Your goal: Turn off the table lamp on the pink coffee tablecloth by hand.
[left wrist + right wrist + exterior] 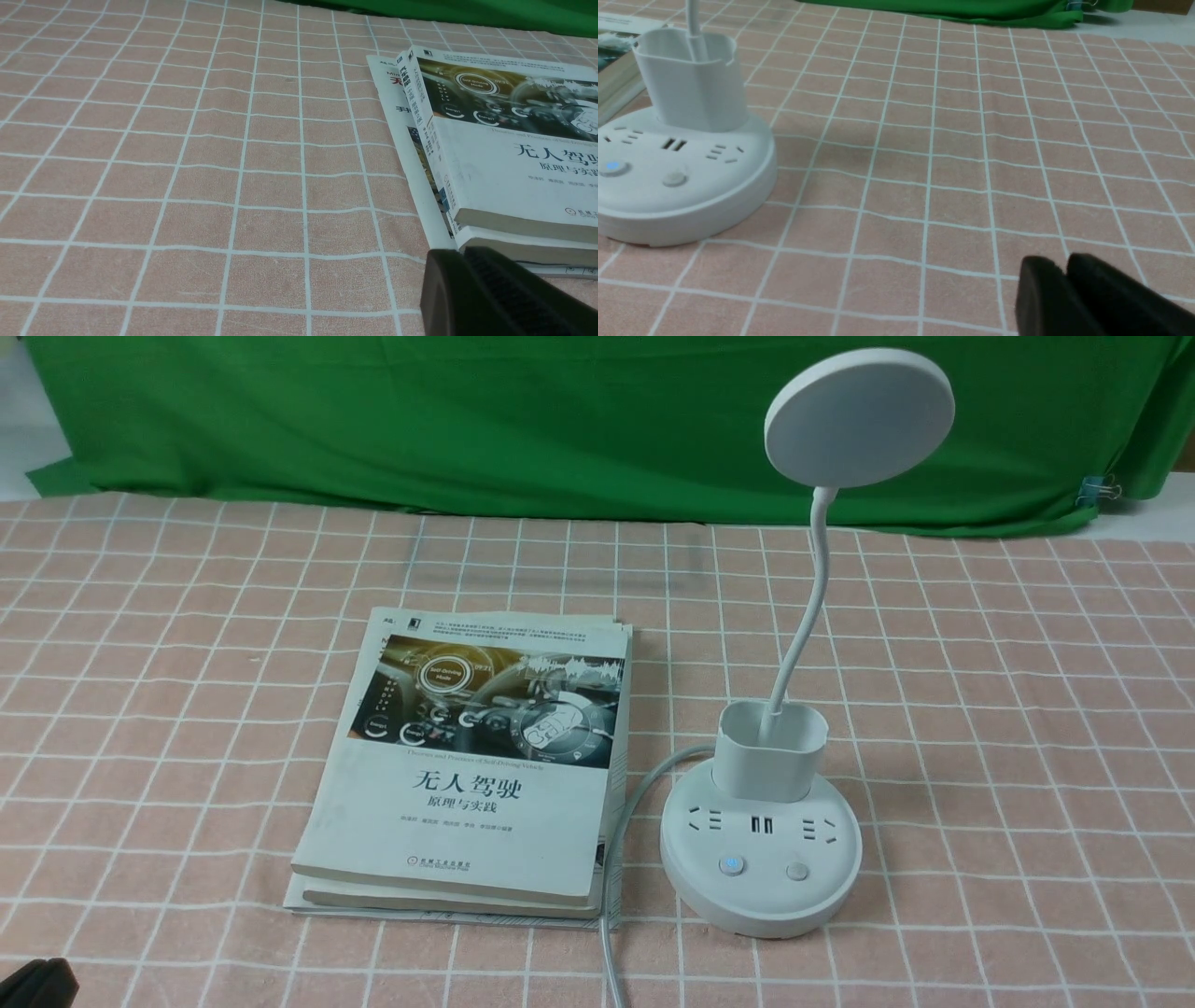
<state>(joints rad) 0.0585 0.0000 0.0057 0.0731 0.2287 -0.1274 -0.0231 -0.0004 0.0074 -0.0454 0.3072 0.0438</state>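
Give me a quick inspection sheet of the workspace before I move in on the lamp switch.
Surface: pink coffee tablecloth, white grid, flat, slight wrinkles.
Job's things: table lamp upright on the cloth, disc head on a bent neck; left button glows blue, right button unlit.
Clutter: stack of books just left of the lamp base, not touching it.
Grippers: left gripper low over the cloth near the books, fingers together, empty; right gripper low over bare cloth, clear of the base, fingers partly open, empty.
Cables: grey lamp cord runs from the base along the books toward the near edge.
Surroundings: green cloth behind, binder clip at its right end.
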